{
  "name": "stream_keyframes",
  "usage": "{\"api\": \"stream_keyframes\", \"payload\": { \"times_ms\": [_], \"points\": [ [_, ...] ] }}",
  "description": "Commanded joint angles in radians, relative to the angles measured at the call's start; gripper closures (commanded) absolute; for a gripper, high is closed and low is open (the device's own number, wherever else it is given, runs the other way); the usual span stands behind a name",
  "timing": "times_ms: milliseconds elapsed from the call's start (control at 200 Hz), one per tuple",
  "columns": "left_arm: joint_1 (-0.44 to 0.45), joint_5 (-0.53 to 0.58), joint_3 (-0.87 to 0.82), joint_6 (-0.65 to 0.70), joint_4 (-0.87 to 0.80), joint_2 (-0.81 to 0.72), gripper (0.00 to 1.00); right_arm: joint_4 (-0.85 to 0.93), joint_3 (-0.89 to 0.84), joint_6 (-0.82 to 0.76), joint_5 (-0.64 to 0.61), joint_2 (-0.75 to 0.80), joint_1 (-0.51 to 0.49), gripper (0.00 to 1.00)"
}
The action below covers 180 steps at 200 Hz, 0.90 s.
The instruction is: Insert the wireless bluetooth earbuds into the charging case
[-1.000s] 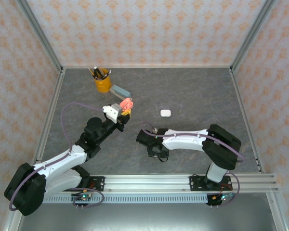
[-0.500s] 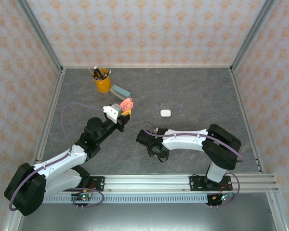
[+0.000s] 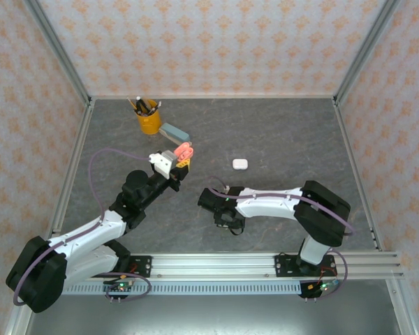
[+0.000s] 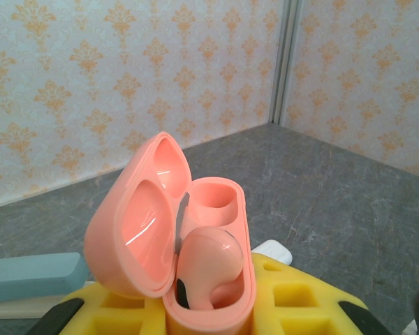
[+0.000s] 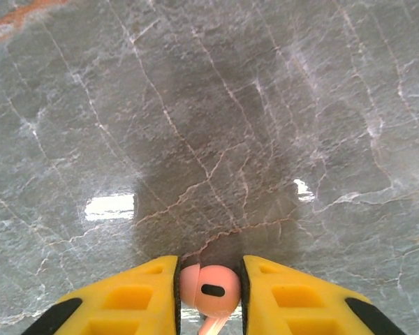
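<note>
Pinching pink earbud (image 5: 209, 288), right pincer (image 5: 209, 271); stem seemingly points back toward palm.

White-and-black arms (image 3: 91, 234) carry purple cables (image 3: 91, 167) and yellow, black-tipped end effector fingers (image 5: 126, 300).

Two pink earbuds (image 4: 208, 265) (image 5: 211, 287), one pink case (image 4: 136, 223), one white case (image 3: 239, 164), one cup (image 3: 149, 123)

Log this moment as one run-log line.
left gripper: shut on pink case, lid open | seated earbud: one, other socket empty | right gripper: shut on second pink earbud | white case: on table
</note>
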<state>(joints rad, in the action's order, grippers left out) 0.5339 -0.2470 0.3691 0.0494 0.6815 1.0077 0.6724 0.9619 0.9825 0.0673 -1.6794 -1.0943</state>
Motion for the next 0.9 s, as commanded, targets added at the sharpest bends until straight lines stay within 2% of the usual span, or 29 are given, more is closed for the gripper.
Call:
{"api": "stream_keyframes", "payload": {
  "times_ms": [0, 425, 896],
  "points": [
    [-0.007, -0.009, 0.017, -0.016, 0.035, -0.007, 1.00, 0.000, -0.037, -0.023, -0.073, 0.029, 0.009, 0.74],
    [-0.007, -0.027, 0.031, -0.013, 0.014, -0.006, 1.00, -0.034, -0.049, -0.172, -0.198, 0.211, 0.026, 0.74],
    [-0.007, -0.091, 0.042, -0.004, 0.007, -0.001, 1.00, -0.144, 0.018, -0.475, -0.306, 0.402, 0.125, 0.73]
  ]
}}
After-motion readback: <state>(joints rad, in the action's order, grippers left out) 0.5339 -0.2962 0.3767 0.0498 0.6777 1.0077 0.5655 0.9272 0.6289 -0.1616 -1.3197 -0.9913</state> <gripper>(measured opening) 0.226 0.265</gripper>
